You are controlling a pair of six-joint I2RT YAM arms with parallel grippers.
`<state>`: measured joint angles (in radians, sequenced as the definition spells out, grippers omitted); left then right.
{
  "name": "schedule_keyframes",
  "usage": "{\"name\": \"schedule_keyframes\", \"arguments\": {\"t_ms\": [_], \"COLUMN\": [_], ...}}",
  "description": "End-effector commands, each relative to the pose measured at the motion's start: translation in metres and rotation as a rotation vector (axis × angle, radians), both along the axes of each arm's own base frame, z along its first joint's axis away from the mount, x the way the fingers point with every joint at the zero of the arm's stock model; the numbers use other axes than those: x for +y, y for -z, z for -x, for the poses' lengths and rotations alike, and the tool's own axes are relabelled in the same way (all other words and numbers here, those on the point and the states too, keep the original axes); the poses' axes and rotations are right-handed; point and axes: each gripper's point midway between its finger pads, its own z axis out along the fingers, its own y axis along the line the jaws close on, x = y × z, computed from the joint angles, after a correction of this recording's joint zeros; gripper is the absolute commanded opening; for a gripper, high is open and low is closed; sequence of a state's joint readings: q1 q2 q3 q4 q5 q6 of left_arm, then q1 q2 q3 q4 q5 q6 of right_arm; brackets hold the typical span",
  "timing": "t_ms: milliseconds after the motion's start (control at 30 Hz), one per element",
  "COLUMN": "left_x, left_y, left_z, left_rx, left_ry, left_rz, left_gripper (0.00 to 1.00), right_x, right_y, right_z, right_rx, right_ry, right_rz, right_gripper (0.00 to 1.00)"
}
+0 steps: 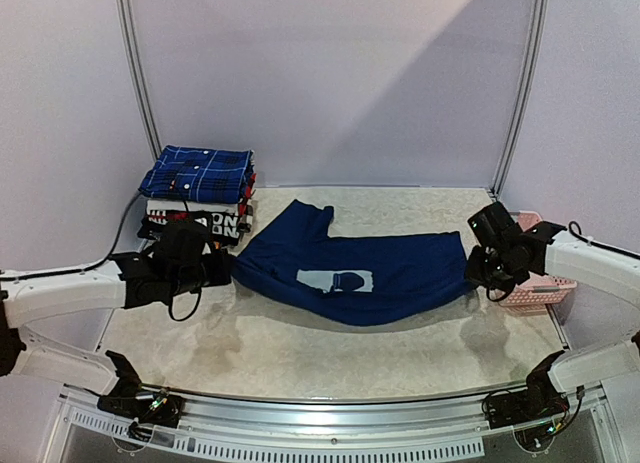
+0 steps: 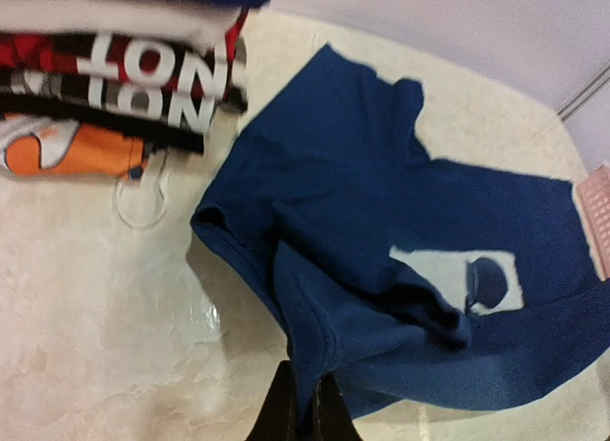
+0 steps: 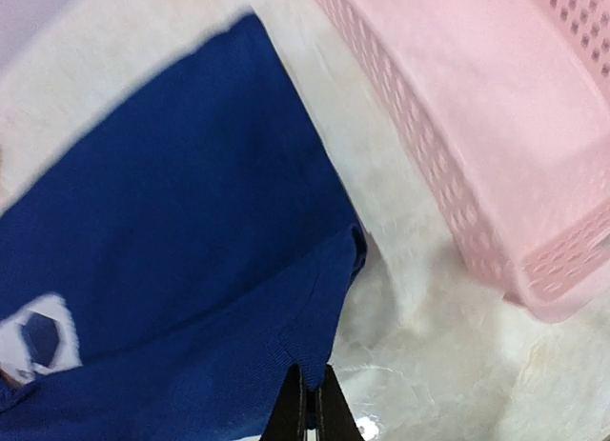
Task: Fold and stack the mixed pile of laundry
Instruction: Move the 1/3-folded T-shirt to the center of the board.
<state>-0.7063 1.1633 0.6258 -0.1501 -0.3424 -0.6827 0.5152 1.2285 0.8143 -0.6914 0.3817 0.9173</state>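
The navy T-shirt (image 1: 350, 273) with a pale-blue chest print (image 1: 337, 280) lies stretched across the middle of the table. My left gripper (image 1: 226, 268) is shut on the shirt's left edge; in the left wrist view a fold of navy cloth (image 2: 324, 346) is pinched between the black fingers (image 2: 276, 412). At the shirt's right end, my right gripper (image 1: 476, 268) is shut on a corner of the navy T-shirt (image 3: 191, 222), seen between its fingers (image 3: 296, 412). The plaid shirt (image 1: 198, 173) lies folded on top of a stack at the back left.
Under the plaid shirt are folded red and black garments with white lettering (image 1: 195, 223), also close in the left wrist view (image 2: 124, 74). A pink lattice basket (image 1: 540, 283) stands at the right edge, just behind my right gripper (image 3: 496, 127).
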Motion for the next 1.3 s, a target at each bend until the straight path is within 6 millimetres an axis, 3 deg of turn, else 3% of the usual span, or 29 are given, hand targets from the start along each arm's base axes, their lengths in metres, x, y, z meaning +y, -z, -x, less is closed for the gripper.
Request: {"name": "schedule_keyframes", "arguments": {"t_ms": [0, 67, 233, 333, 667, 1000, 1100, 1267], "left_x": [0.036, 0.044, 0.061, 0.064, 0.064, 0.056, 0.053, 0.049], "left_y": [-0.031, -0.016, 0.052, 0.068, 0.074, 0.079, 0.08, 0.07], "left_z": [0.012, 0.025, 0.061, 0.071, 0.08, 0.099, 0.109, 0.123], "left_rx": [-0.036, 0.004, 0.156, 0.19, 0.213, 0.29, 0.305, 0.299], "left_ry": [-0.062, -0.062, -0.08, -0.078, -0.067, -0.015, -0.001, 0.032], "left_rz": [-0.099, -0.109, -0.098, -0.082, -0.063, -0.047, -0.023, 0.02], "left_gripper": [0.0, 0.0, 0.0, 0.0, 0.0, 0.0, 0.08, 0.37], "right_x": [-0.028, -0.033, -0.041, -0.046, -0.039, -0.04, -0.04, -0.044], "right_y": [-0.039, -0.029, 0.031, 0.046, 0.052, 0.06, 0.058, 0.053], "right_z": [0.018, 0.032, 0.072, 0.084, 0.091, 0.112, 0.119, 0.131], "right_rx": [-0.042, -0.027, 0.082, 0.092, 0.12, 0.171, 0.177, 0.187], "right_ry": [0.003, 0.002, 0.028, 0.056, 0.026, 0.037, 0.035, 0.03], "right_rz": [0.109, 0.098, 0.04, 0.014, -0.03, -0.055, -0.074, -0.074], "right_gripper": [0.0, 0.0, 0.0, 0.0, 0.0, 0.0, 0.0, 0.22]}}
